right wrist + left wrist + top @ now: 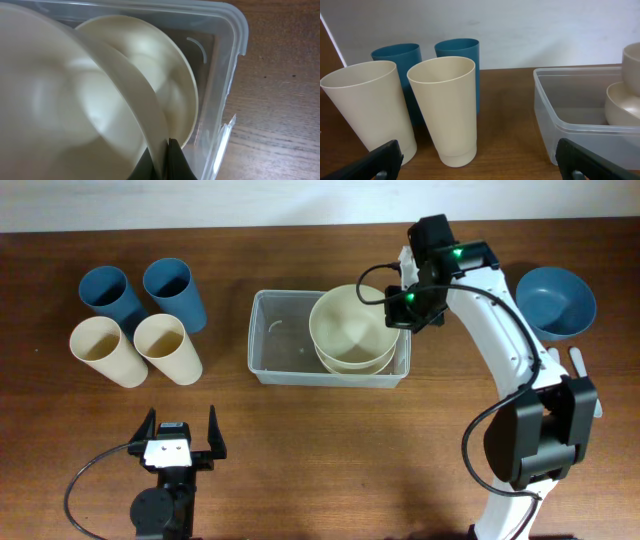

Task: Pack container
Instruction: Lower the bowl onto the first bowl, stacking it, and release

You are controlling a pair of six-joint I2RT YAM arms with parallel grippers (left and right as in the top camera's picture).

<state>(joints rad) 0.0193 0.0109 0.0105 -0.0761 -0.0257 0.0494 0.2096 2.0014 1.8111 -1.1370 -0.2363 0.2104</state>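
The clear container (275,340) sits mid-table; it also shows in the left wrist view (555,125) and the right wrist view (235,45). A cream bowl (352,362) lies in its right half. My right gripper (402,308) is shut on the rim of a second cream bowl (350,325), held just above the first; in the right wrist view the jaws (167,160) pinch the upper bowl (60,100) over the lower bowl (150,75). My left gripper (181,442) is open and empty near the front edge, seen open in its wrist view (480,165).
Two blue cups (110,295) (175,288) and two cream cups (105,350) (165,345) lie at the left; in the left wrist view they stand ahead (445,105). A blue bowl (555,302) sits at the far right.
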